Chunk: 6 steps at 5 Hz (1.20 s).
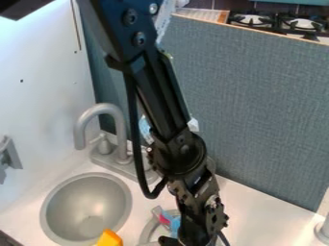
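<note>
black gripper is low, near the pink-and-blue object
orange piece is by sink; slow movement is safer (jaw opening and hold, i cannot tell).

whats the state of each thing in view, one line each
Gripper: hanging down, beside the pink and blue item
Faucet: spout pointing down, no water seen running
Sink bowl: uncovered
Orange item: at the bowl's rim, partly cut off
Stove burners: no flame seen
</note>
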### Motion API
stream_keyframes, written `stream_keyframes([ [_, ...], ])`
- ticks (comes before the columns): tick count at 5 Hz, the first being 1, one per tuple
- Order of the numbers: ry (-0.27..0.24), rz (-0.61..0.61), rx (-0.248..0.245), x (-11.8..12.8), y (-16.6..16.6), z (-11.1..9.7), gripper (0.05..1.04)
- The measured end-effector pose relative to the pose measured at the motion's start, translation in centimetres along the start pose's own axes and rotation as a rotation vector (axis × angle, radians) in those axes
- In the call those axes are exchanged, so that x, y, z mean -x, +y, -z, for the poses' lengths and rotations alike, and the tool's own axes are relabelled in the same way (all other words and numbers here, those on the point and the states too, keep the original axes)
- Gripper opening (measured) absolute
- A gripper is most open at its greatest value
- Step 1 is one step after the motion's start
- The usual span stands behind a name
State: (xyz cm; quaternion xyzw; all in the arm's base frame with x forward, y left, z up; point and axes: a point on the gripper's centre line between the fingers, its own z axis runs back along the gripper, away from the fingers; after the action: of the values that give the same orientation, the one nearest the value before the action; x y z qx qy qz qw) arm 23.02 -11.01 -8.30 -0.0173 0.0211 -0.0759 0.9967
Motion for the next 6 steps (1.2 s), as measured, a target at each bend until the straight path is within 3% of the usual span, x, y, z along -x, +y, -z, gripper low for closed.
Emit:
stream_keyframes([
  [1,-0.003,-0.001,0.01,0.0,-0.2,0.0,0.394],
  [2,-0.001,0.008,0.045,0.1,-0.7,0.0,0.178],
  [3,0.012,0.026,0.064,1.3,-0.8,-1.4,0.108],
  [5,-0.104,0.058,0.014,0.5,-2.0,-8.7,0.102],
  [6,-0.15,0.102,0.085,-2.3,-4.2,-9.7,0.102],
])
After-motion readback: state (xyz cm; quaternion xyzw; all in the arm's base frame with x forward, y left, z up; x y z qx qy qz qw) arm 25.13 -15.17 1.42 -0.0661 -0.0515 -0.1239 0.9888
